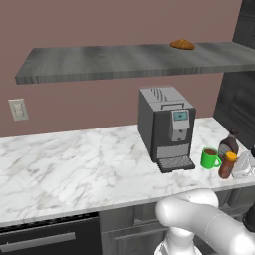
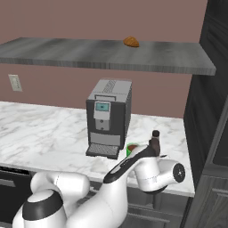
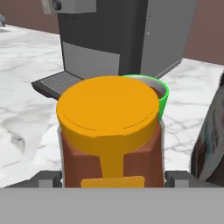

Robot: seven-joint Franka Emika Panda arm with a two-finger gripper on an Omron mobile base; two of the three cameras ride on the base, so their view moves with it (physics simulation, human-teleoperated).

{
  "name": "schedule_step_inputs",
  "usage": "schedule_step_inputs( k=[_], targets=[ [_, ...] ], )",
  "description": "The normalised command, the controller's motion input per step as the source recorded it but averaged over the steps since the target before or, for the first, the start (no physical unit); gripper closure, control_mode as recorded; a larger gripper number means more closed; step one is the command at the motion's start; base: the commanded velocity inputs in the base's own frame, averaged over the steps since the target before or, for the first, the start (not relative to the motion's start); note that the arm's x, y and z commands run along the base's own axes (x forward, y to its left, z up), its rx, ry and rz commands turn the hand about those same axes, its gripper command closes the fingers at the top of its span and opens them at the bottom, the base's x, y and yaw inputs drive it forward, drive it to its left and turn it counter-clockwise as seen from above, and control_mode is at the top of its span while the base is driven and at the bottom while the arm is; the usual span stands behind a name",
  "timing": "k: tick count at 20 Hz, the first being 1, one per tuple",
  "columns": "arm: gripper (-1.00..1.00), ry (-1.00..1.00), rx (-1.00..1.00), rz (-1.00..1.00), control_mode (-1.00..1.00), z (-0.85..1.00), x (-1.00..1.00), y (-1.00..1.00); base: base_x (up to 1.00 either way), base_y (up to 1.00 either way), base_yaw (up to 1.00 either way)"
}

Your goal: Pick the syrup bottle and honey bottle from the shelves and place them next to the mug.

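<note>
On the white marble countertop (image 1: 74, 169) of a simulated kitchen, the honey bottle (image 1: 227, 165) stands upright just in front of and to the right of the green mug (image 1: 210, 158), with the dark brown syrup bottle (image 1: 229, 146) upright close behind it; all three cluster to the right of the grey coffee machine (image 1: 166, 127); the robot's gripper (image 3: 112, 179) sits level with the honey bottle, its two dark fingertips (image 3: 46, 179) standing wide apart on either side of the amber body, and whether the pads press the bottle cannot be told; in the hand view the yellow-orange cap looms large, the mug's green rim (image 3: 162, 94) peeks out behind it and the machine's drip tray (image 3: 54, 83) lies beyond to the left; from the right base view the syrup bottle's dark cap and neck (image 2: 154, 141) rise above the white arm; overhead, the long grey shelf carries a croissant (image 1: 182, 44); a wall socket (image 1: 18, 109) is fixed to the pink wall at left.
</note>
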Motion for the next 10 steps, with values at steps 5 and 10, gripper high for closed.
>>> schedule_step_inputs(
  k=[5, 10],
  targets=[
    [1.00, 0.00, 0.00, 0.00, -1.00, 0.00, 0.13, -0.11, 0.00, 0.00, 0.00],
    [1.00, 0.00, 0.00, 0.00, -1.00, 0.00, 0.00, -0.02, 0.00, 0.00, 0.00]
  ],
)
